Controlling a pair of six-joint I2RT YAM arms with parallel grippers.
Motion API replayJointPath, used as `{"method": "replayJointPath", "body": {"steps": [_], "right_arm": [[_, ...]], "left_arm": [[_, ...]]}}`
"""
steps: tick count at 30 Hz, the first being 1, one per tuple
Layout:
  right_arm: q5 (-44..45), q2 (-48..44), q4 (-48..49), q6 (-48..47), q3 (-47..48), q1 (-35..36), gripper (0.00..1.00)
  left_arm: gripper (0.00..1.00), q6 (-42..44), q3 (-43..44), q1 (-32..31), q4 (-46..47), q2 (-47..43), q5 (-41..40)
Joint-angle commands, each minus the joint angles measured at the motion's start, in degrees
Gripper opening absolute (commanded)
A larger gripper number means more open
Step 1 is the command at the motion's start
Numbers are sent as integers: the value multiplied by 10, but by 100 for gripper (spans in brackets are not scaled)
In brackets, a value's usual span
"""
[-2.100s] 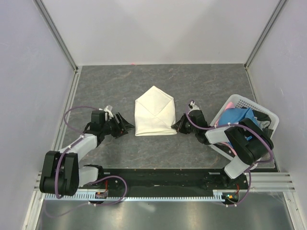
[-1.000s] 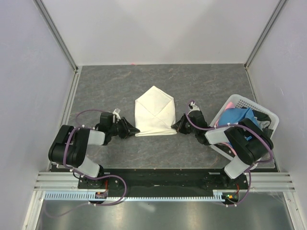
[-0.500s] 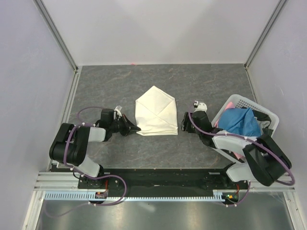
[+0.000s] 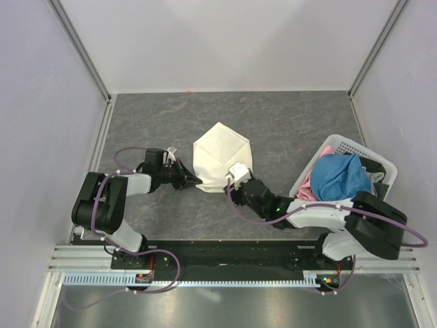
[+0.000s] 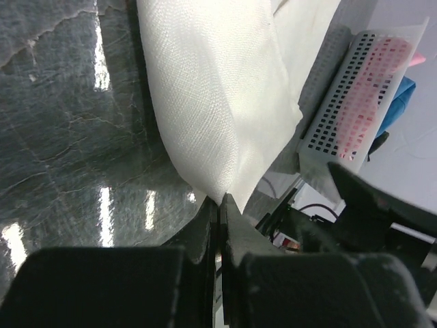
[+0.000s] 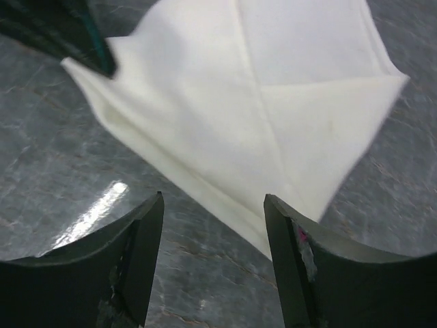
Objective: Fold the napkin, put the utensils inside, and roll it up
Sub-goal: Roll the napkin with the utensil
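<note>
The napkin (image 4: 222, 156) is a cream-white cloth folded into a pointed shape at the middle of the table. It also fills the left wrist view (image 5: 218, 96) and the right wrist view (image 6: 273, 102). My left gripper (image 4: 196, 182) lies low at the napkin's near-left corner and is shut on that corner (image 5: 222, 200). My right gripper (image 4: 232, 186) hovers at the napkin's near edge, open, with nothing between its fingers (image 6: 213, 198). The utensils are out of view.
A white perforated basket (image 4: 349, 145) stands at the right with a blue cloth (image 4: 345, 171) and a pink cloth (image 4: 311, 186) in it; its wall (image 5: 345, 102) shows behind the napkin. Grey walls close in the table's left, far and right sides.
My left gripper closed on the napkin's near-left corner. My right gripper opened, let go of the near-right corner and swung left along the near edge. The napkin shifted slightly.
</note>
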Motion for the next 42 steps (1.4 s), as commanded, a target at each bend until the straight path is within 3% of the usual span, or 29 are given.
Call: {"method": "replayJointPath", "body": {"steps": [1,10,23,30,35,42], "right_arm": [[40,80,67,-122,63,75,69],[50,210,116,-187,134,129,70],[63,310,138,-271,200,140,72],[111,366,135,-315,239,139,72],[174,381,168,-352,230,140,72],[176,369,175,-376,200,137,72]], "left_arm": [[2,-1,27,4,-29,19,42],[2,-1,32,19,-40,37,70],[2,15,32,38,-66,32,79],[2,21,32,41,-74,26,78],[2,23,33,45,-78,27,78],[2,28,35,50,-83,23,79]]}}
